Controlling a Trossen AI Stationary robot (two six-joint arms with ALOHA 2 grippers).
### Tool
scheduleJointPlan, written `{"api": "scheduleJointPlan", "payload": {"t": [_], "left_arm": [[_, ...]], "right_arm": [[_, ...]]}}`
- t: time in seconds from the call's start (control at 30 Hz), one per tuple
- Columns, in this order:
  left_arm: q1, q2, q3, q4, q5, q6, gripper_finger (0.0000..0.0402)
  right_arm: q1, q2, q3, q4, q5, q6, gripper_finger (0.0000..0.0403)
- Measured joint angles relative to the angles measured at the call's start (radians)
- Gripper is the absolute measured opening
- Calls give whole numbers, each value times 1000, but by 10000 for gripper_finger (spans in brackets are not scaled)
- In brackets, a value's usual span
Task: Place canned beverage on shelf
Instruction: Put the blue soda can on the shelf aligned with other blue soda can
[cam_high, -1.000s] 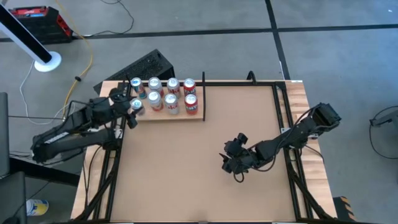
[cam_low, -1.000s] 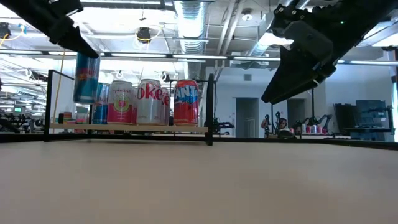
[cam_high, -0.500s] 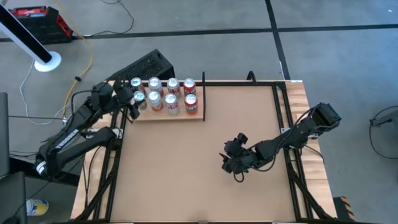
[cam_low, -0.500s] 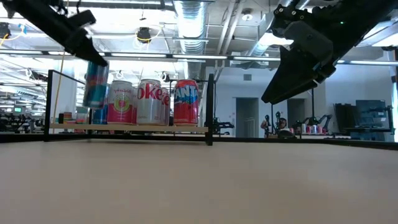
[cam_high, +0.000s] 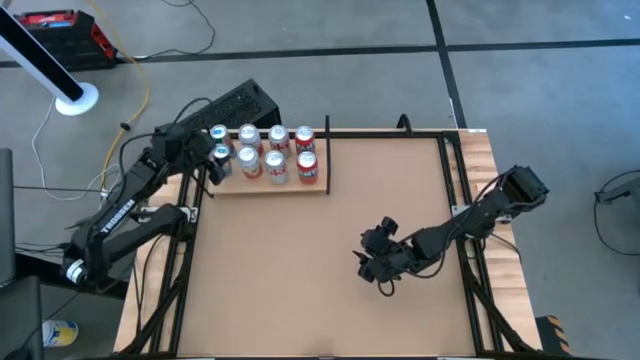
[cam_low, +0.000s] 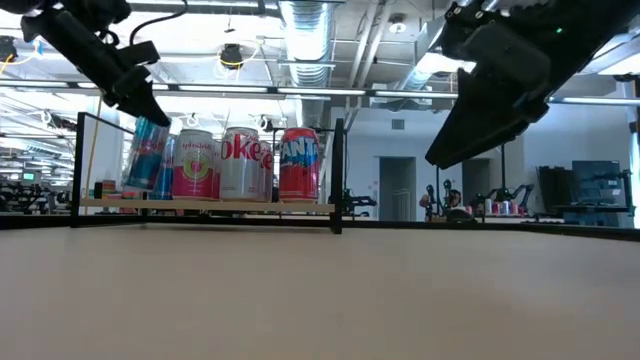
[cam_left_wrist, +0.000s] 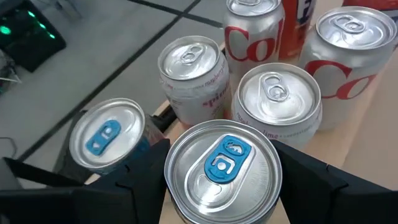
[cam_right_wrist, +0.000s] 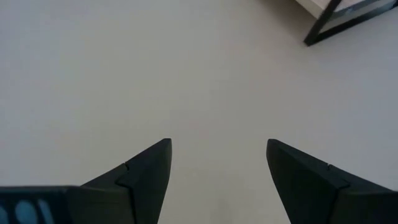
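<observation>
A blue slim can (cam_low: 147, 152) with a blue-tabbed lid (cam_left_wrist: 222, 163) is in my left gripper (cam_high: 208, 162) at the left end of the shelf (cam_high: 318, 187), a pale wood board with black rails. Several other cans (cam_high: 275, 150) stand upright on the shelf in two rows, among them a red can (cam_low: 298, 163). In the low view my left gripper (cam_low: 133, 92) is above the can. My right gripper (cam_high: 368, 262) is open and empty above the bare tabletop, right of the middle; it also shows in the right wrist view (cam_right_wrist: 217, 168). My left gripper pinches the blue can's side wall just below its lid (cam_left_wrist: 171, 186) between its two fingers (cam_left_wrist: 138, 183), one on either side. The fingers slant down at it from above and from the table's left. The can is tilted; whether its base touches the shelf board I cannot tell.
The shelf's black corner post (cam_low: 338, 175) stands at its right end, and its foot shows in the right wrist view (cam_right_wrist: 336, 15). A black box (cam_high: 230, 105) lies on the floor beyond the table's far left corner. Bare brown tabletop (cam_high: 300, 280) lies near the front.
My left gripper has carried the blue can toward the table's far edge and down, to the shelf's left end next to the standing cans. The can, slightly tilted before, is now tilted more. My right arm has barely moved.
</observation>
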Motion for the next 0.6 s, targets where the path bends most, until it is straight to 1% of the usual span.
{"api": "scheduleJointPlan", "payload": {"t": [0.3, 0.4, 0.6], "left_arm": [[70, 44, 0, 11, 126, 17, 235], [84, 62, -7, 21, 113, 37, 235], [87, 74, -9, 36, 110, 29, 235]], "right_arm": [[38, 0, 0, 38, -2, -1, 286], [38, 0, 0, 39, -2, 0, 286], [37, 0, 0, 38, -2, 0, 286]]}}
